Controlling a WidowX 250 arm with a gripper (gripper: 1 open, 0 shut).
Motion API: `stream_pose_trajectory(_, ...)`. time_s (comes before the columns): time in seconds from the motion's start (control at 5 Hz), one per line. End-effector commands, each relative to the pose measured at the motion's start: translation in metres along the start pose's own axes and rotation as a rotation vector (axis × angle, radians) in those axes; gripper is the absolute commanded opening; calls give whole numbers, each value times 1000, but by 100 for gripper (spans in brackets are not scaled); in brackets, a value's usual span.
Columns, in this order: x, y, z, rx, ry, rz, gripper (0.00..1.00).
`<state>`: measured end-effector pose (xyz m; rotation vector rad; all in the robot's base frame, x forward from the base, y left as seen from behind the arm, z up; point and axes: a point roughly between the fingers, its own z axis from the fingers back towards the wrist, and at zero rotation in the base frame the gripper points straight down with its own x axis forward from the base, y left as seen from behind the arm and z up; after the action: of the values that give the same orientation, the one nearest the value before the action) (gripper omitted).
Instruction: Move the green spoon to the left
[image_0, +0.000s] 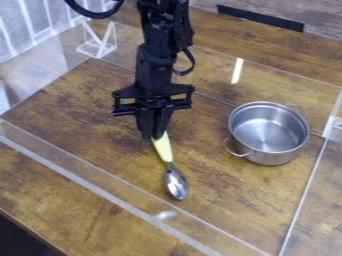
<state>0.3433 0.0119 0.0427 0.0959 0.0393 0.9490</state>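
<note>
The green spoon (163, 151) has a yellow-green handle and a shiny silver bowl (175, 185). It slants from the table's front middle up toward the gripper. My gripper (152, 132) points straight down over the handle's upper end. Its dark fingers (147, 118) come together to a point there, shut on the tip of the handle. The bowl end sits low on the wooden table (80, 110); I cannot tell whether it touches the wood.
A round steel pot (267, 130) stands to the right of the spoon. A thin white streak of reflected light lies behind it. A clear acrylic stand (96, 40) is at the back left. Low clear plastic walls (80, 175) border the work area.
</note>
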Motion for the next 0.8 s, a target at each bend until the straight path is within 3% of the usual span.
stream_pose_trajectory(0.0, -5, -11, 8, -27, 0, 49, 0)
stream_pose_trajectory(0.2, -16, -21, 10, -29, 14, 80, 0)
stream_pose_trajectory(0.4, -18, -32, 7, -39, 24, 127, 100)
stream_pose_trajectory(0.6, -19, -39, 11, -53, 34, 187, 0)
